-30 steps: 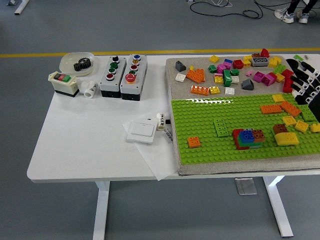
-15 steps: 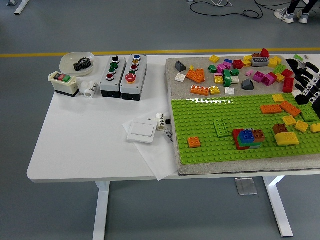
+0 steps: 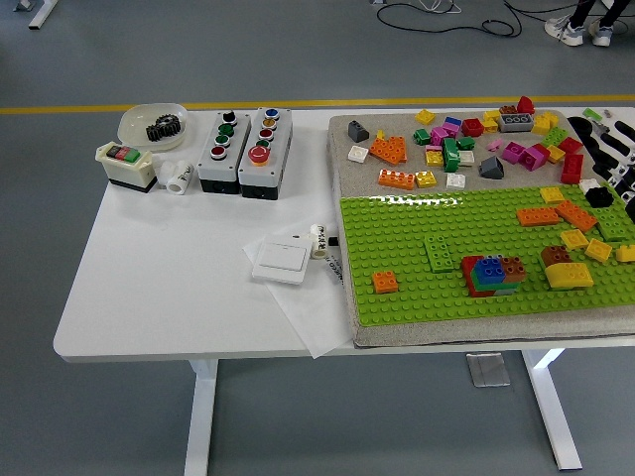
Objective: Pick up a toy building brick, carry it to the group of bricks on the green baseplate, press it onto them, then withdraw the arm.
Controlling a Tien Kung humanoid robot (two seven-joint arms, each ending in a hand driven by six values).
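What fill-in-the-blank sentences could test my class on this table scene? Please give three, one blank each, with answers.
1. The baseplate holding the bricks is coloured ____.
2. The lone orange brick near the baseplate's left edge sits to the ____ of the stacked group.
3. The right hand enters at the picture's ____ edge.

Answers: green; left; right
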